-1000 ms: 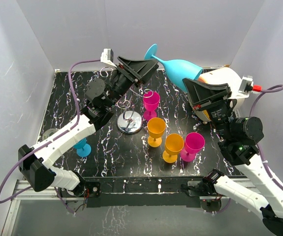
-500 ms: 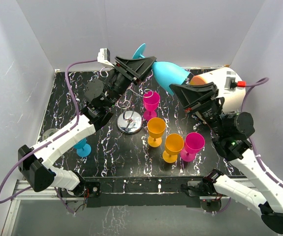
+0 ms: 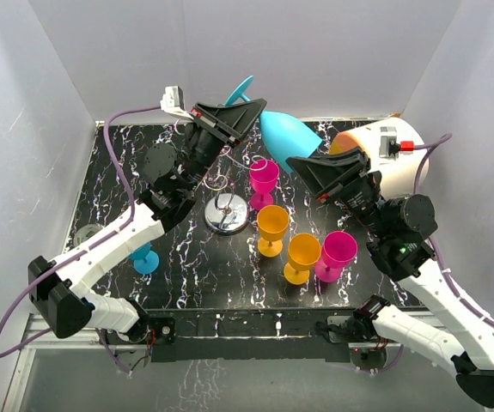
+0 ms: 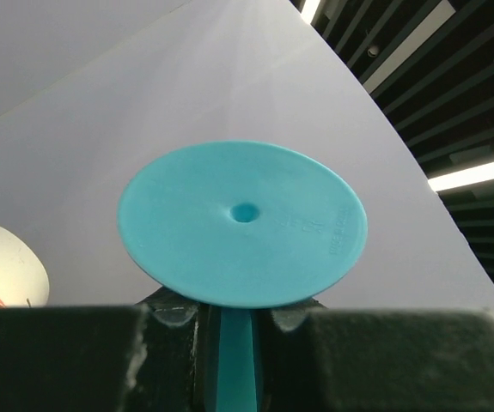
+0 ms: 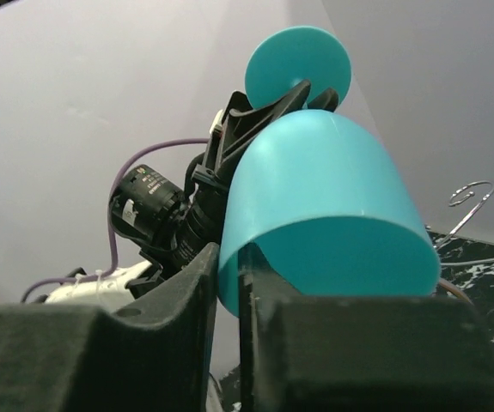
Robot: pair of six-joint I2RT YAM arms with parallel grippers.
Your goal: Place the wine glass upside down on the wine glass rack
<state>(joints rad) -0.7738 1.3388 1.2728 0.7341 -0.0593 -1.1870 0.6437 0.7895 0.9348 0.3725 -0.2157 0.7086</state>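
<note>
The glass (image 3: 283,133) is turquoise and opaque: a flat round foot with a small dimple at its middle, a slim stem and a deep rounded bowl. It hangs in the air over the back of the black marbled surface (image 3: 186,266), tilted, with the foot up toward the back wall and the bowl mouth down toward the right arm. It is above and to the right of the rack (image 3: 225,202), apart from it.

The left fingers (image 3: 229,116) have narrowed onto the stem just under the foot (image 4: 242,223). The right fingers (image 3: 324,167) are opening around the bowl wall at the rim (image 5: 324,206).

From above, the mouth and all but a short piece of the stem are hidden by the fingers. The left wrist view shows only the foot and a short piece of stem, and faint raised lettering there is too small to read. In the right wrist view the bowl fills the middle, and only the rack's curled wire tips (image 5: 474,193) show at the right edge. A blue cup (image 3: 143,256) is half hidden by the left forearm.

The foot is near the back wall. A cylinder (image 3: 384,163) lies just behind the right arm. A pink cup (image 3: 264,176) stands just right of the rack and an orange cup (image 3: 273,225) at its front right. Bare surface shows to the rack's left and front.
</note>
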